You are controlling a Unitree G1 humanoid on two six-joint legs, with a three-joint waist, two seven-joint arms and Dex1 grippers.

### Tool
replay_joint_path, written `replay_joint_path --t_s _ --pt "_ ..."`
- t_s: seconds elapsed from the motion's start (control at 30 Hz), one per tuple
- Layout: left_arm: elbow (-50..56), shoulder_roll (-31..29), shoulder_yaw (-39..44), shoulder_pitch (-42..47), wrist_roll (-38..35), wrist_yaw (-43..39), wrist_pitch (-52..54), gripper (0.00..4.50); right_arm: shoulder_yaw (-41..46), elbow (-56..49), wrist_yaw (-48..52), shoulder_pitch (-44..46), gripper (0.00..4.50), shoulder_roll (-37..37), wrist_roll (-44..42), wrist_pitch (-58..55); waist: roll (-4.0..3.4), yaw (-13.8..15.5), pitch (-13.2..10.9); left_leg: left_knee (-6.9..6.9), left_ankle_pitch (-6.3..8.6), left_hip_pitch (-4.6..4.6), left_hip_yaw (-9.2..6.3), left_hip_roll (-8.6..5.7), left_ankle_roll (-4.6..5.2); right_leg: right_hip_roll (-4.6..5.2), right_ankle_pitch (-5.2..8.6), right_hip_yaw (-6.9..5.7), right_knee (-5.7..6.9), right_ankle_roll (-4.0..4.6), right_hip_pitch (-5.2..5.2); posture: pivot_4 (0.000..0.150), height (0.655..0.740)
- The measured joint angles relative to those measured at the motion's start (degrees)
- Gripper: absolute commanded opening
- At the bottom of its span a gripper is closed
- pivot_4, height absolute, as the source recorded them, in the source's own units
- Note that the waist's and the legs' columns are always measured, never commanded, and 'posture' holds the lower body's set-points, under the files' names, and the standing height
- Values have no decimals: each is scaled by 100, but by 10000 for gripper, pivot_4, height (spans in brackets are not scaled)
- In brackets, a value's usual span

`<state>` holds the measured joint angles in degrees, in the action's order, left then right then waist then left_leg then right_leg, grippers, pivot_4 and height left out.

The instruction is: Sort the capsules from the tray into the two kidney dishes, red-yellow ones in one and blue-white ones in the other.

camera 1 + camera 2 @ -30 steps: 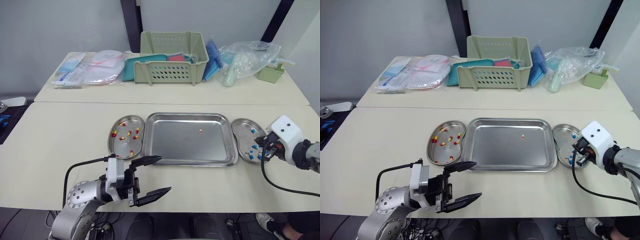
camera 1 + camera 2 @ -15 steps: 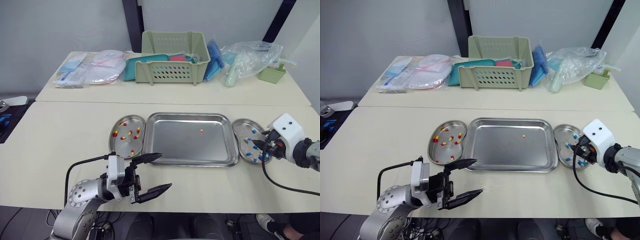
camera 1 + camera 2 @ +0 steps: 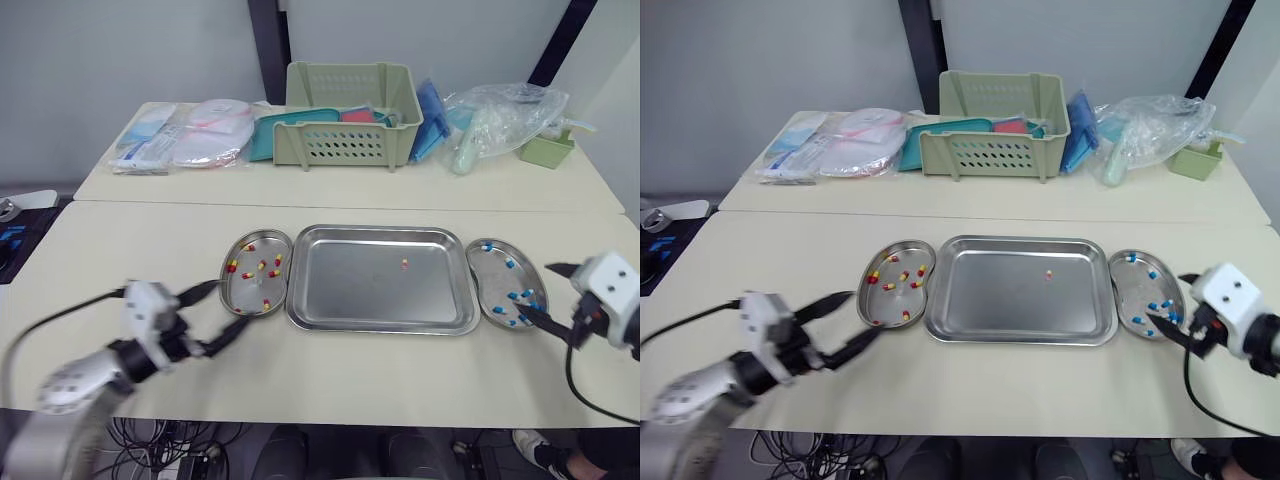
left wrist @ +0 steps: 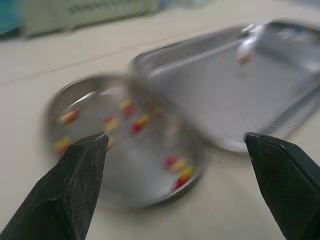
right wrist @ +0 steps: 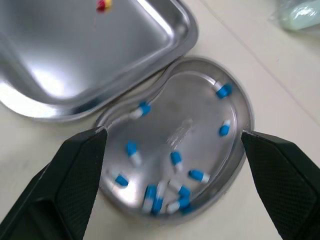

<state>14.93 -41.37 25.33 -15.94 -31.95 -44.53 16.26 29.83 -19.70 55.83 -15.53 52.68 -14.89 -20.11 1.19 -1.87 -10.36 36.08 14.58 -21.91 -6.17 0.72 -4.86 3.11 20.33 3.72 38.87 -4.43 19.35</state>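
— Capsules left in the tray [image 3: 380, 327]?
— One red-yellow capsule [image 3: 403, 264]. The right gripper [image 5: 173, 132] is still over the blue-white dish [image 3: 470, 270], wide open and empty.
— And the left gripper [image 4: 175, 137]?
— It has swung out beside the red-yellow dish [image 3: 224, 280], wide and empty. That last pick is probably its job.

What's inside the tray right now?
One red-yellow capsule lies on the floor of the tray, just right of centre and nearer the far rim. The rest is bare metal. Nothing covers the tray, so no part of it is hidden.
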Motion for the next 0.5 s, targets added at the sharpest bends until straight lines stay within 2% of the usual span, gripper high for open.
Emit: replay_joint_path --t_s 0.23,0.5 --pt "-1357 -347 642 -501 403 -546 -324 45000 596 1021 1051 -778 44737 15 -173 1003 8 -8 -5 -5 0 5 4 2 0 0 1 1 -2 1 -2 1500 7400" --pt "-1753 -385 695 -639 572 -802 -451 45000 713 1263 1188 -876 44737 81 -168 1351 9 -3 -5 -5 0 4 4 3 -1 1 1 2 -2 1 -3 1500 7400"
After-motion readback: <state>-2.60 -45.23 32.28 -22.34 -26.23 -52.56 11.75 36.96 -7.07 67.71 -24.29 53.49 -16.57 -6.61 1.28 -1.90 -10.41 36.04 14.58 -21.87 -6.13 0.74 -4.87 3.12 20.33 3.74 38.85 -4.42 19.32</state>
